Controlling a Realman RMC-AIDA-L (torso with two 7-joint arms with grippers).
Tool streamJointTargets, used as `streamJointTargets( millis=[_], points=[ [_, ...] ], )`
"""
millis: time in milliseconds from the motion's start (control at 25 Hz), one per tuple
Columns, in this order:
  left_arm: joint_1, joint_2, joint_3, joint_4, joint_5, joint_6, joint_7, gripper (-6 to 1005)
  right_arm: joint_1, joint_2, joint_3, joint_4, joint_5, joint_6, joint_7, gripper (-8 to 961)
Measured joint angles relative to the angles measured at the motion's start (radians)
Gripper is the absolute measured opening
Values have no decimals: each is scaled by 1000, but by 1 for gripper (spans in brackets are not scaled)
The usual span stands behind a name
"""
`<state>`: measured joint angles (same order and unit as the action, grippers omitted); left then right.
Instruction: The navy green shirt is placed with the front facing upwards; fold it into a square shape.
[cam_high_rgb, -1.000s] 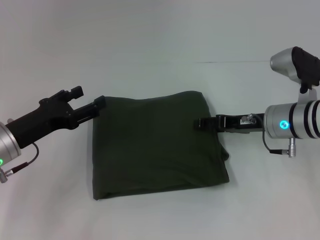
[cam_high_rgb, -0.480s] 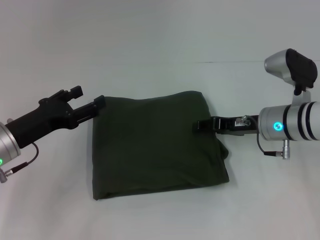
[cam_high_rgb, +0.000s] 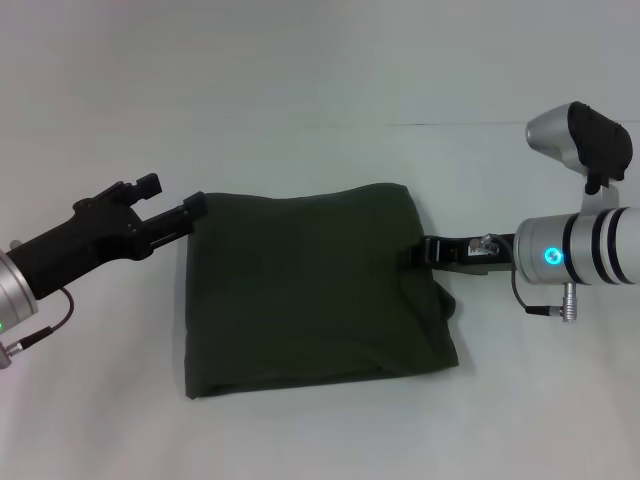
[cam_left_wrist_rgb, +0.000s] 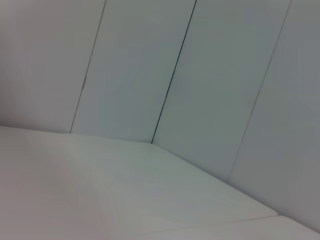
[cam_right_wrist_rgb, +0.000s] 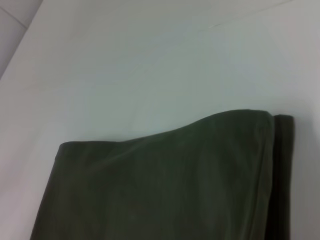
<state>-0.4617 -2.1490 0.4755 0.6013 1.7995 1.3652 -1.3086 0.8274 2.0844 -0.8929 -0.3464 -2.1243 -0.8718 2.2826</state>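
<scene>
The navy green shirt lies folded into a rough square on the white table, plain green side up, with no lettering showing. My left gripper is raised near the shirt's far left corner, not touching the cloth. My right gripper sits at the shirt's right edge, about halfway along it. The right wrist view looks over the folded shirt and its layered edge. Neither the shirt nor any gripper appears in the left wrist view.
A small bulge of cloth sticks out on the shirt's right side. White wall panels stand behind the table. A thin seam runs across the table at the far right.
My right gripper has been closing at the shirt's right edge. The left gripper and the shirt have barely moved.
</scene>
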Motion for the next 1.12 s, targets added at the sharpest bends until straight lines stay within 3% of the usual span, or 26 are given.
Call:
streamJointTargets(
  millis=[240,1120],
  points=[
    [0,0,0,0,0,-1,0,874,-11,0,3,0,2,29,0,121],
    [-6,0,2,-6,0,-27,0,875,-85,0,16,-54,98,64,-57,91]
  ],
)
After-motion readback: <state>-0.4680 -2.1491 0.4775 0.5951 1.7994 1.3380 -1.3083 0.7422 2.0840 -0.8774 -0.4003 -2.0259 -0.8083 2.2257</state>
